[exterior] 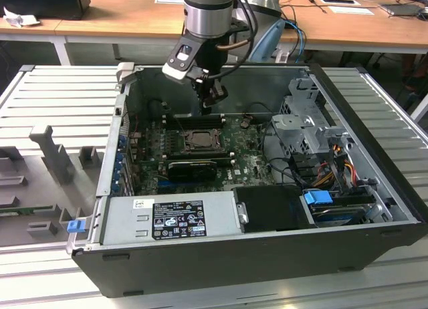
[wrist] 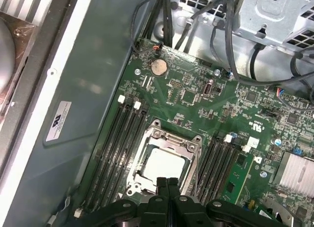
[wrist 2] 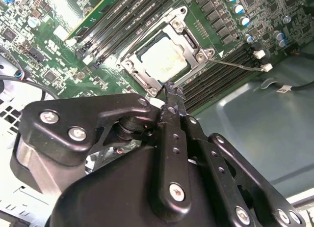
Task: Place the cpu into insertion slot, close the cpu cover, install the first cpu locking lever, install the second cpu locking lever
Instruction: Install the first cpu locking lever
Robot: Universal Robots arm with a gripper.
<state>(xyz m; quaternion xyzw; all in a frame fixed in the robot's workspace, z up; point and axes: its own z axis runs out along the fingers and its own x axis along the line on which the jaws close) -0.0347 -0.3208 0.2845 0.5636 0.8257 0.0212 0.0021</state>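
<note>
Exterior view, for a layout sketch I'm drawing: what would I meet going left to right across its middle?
Grey upright fixture → computer case's side wall → cpu → metal drive cage

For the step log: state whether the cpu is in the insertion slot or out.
In. Both wrist views show the cpu lying flat inside the insertion slot, within its metal surround.

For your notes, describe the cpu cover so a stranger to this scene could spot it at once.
Look inside the open computer case at the green motherboard. Between two banks of long black memory slots lies the cpu cover: the sole silvery square frame, its cut-out showing the pale cpu.
</note>
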